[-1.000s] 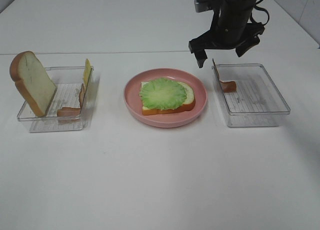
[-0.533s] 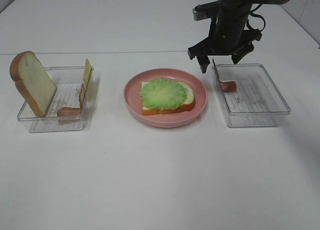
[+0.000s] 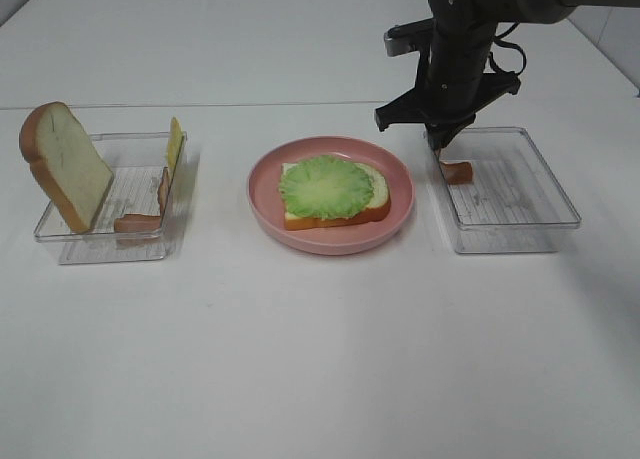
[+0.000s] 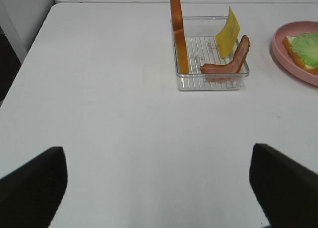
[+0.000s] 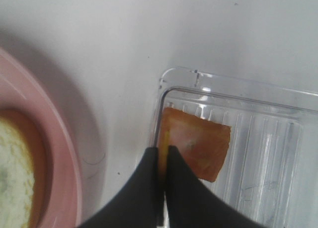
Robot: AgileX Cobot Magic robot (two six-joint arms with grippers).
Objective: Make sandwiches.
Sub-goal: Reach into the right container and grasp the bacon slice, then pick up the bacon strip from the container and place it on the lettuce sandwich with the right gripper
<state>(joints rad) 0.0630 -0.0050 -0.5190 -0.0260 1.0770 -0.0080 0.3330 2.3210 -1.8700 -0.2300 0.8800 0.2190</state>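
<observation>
On the pink plate (image 3: 330, 241) lies a bread slice (image 3: 378, 204) topped with green lettuce (image 3: 326, 186), the started sandwich. My right gripper (image 3: 437, 144) reaches into the right clear container (image 3: 520, 229) at its left wall. It is shut on the upper edge of a bacon strip (image 3: 458, 171). The right wrist view shows the fingertips (image 5: 149, 161) pinching that bacon strip (image 5: 198, 148). My left gripper (image 4: 159, 188) is open above bare table, well short of the left container (image 4: 211, 81). That container holds an upright bread slice (image 4: 178, 34), a cheese slice (image 4: 227, 32) and bacon (image 4: 226, 64).
The left container (image 3: 100, 247) stands at the left of the table, with the bread slice (image 3: 65, 164) leaning on its left wall. The plate sits between the two containers. A table seam runs across behind them.
My right gripper has come down into the right container and closed from wide open onto the bacon strip. The left arm and the food on the plate have not moved.
</observation>
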